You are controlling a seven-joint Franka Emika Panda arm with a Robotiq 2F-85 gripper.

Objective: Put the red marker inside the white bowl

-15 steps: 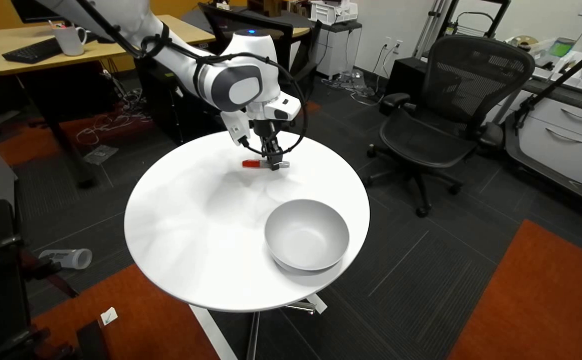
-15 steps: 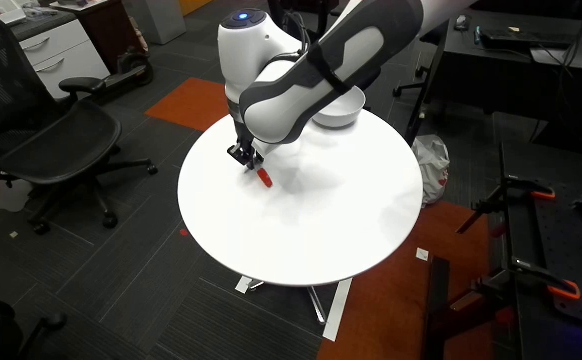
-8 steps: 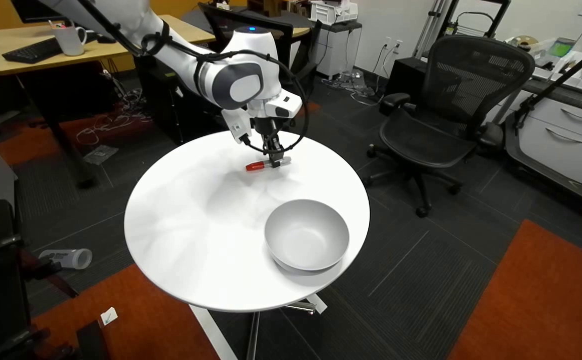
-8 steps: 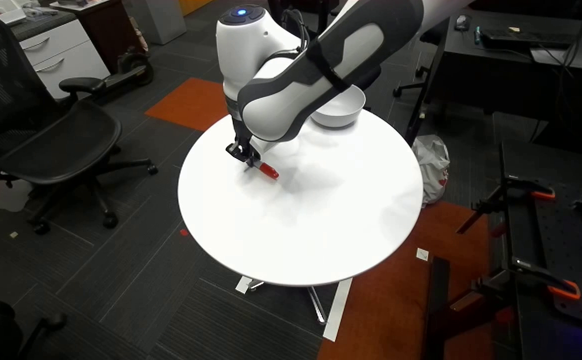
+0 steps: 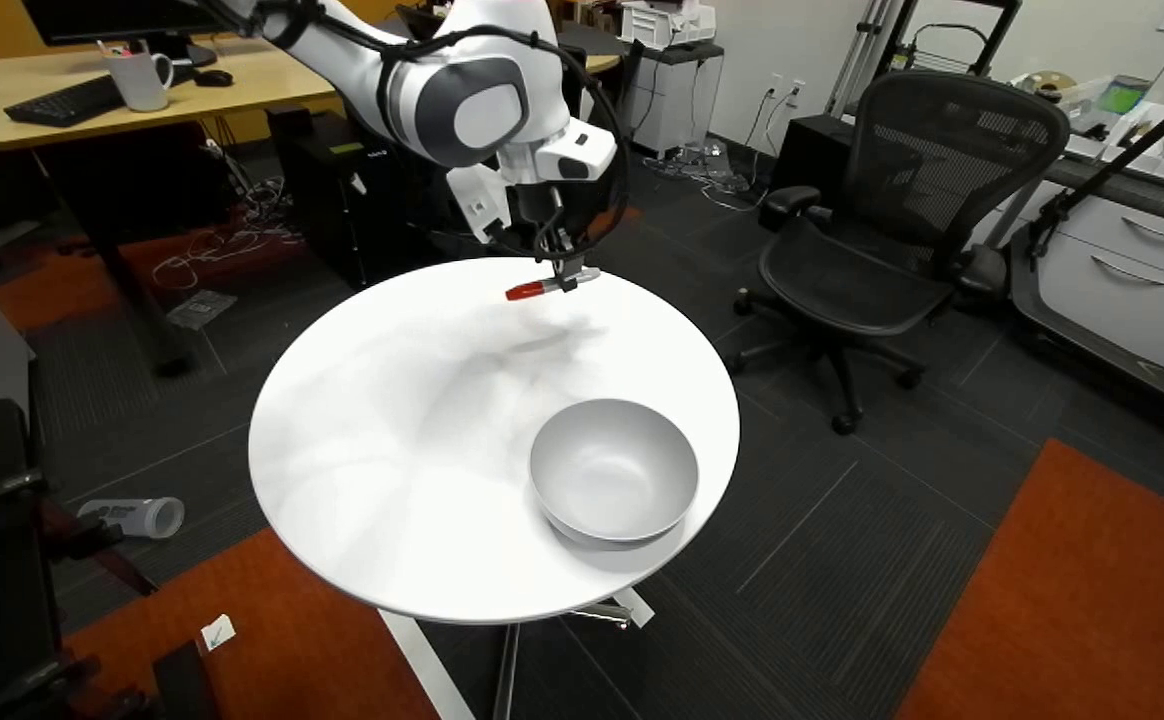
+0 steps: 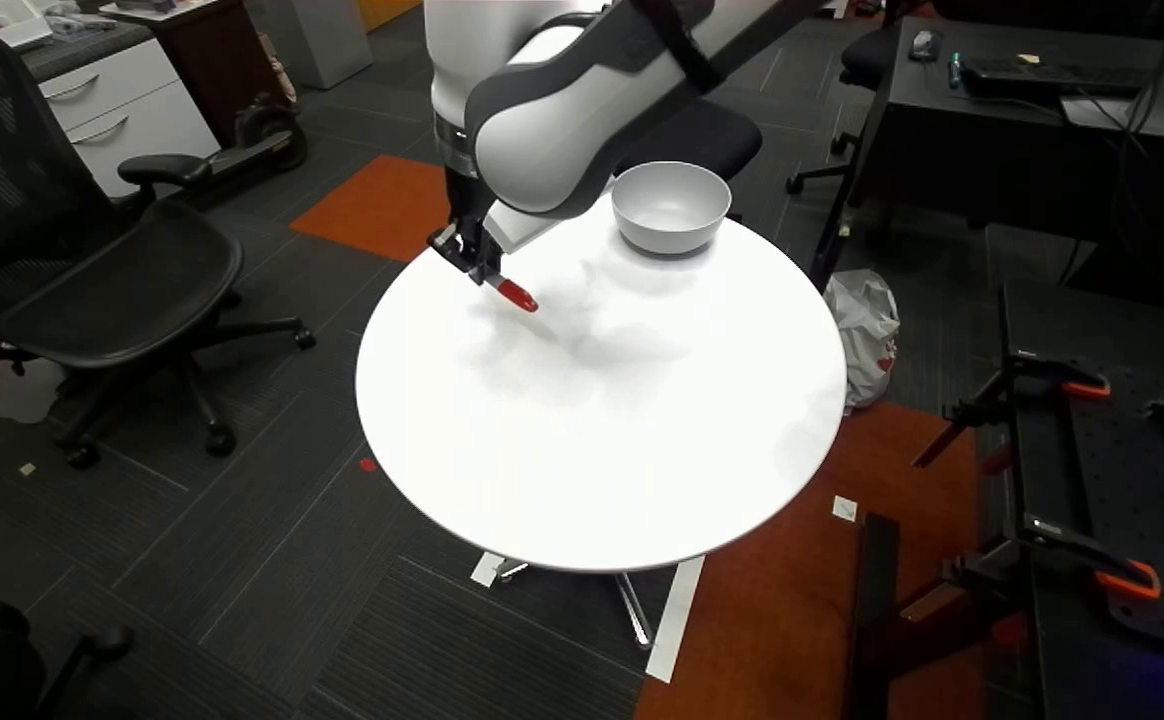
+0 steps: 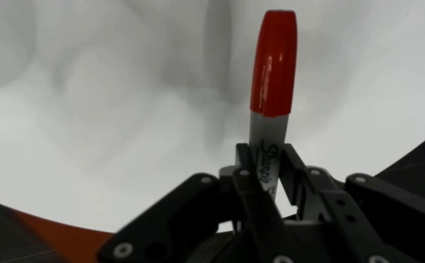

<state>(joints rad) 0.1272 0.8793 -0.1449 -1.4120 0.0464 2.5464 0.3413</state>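
Note:
The red marker has a red cap and a pale grey barrel with black lettering. My gripper is shut on its barrel, with the red cap sticking out past the fingertips. In both exterior views the marker is held level or slightly tilted above the table, its shadow apart from it, with the gripper around its middle. The white bowl stands upright and empty near the table's edge, away from the gripper; it also shows in an exterior view. I cannot make it out in the wrist view.
The round white table carries the bowl, and its edge is close to the bowl. A black office chair stands beside the table. A black workbench with clamps is near another side.
The gripper has risen from the tabletop with the marker in it, which now hangs clear of the table. The marker has turned slightly. The bowl has not moved.

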